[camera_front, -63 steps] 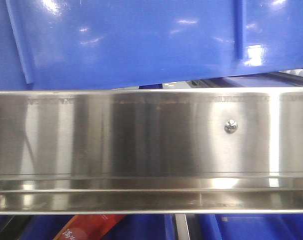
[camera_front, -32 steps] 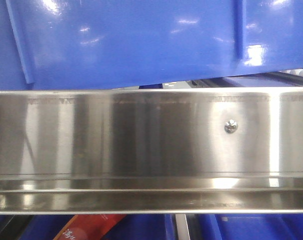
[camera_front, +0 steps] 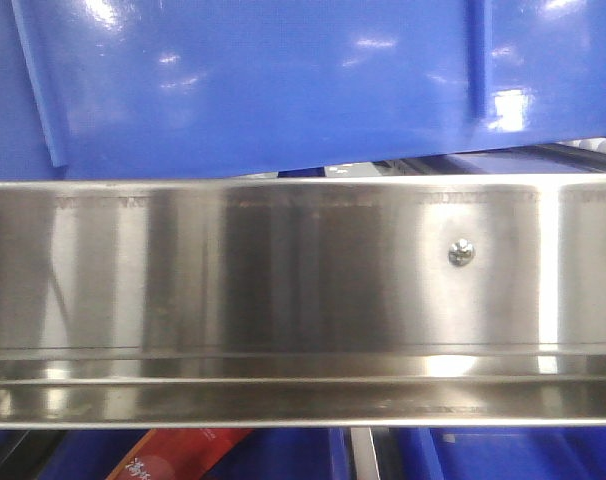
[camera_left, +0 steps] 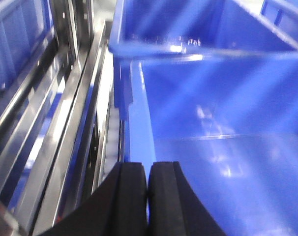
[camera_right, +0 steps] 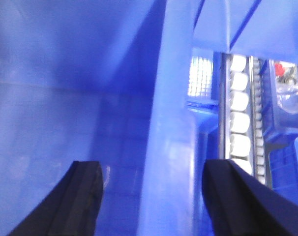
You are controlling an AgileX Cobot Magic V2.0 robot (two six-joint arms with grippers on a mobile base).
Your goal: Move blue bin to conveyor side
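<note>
Right gripper [camera_right: 154,167] open, 2 fingers [camera_right: 85,196] astride blue bin [camera_right: 65,73] wall running straight ahead; left gripper [camera_left: 148,169] closed at bin rim, grasp unclear.

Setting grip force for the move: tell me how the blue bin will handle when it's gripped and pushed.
Probably slippery: the blue bin has glossy walls with bright glare. Likely stiff, given the thick rim and the vertical rib. It looks empty inside, so likely light for its size.
</note>
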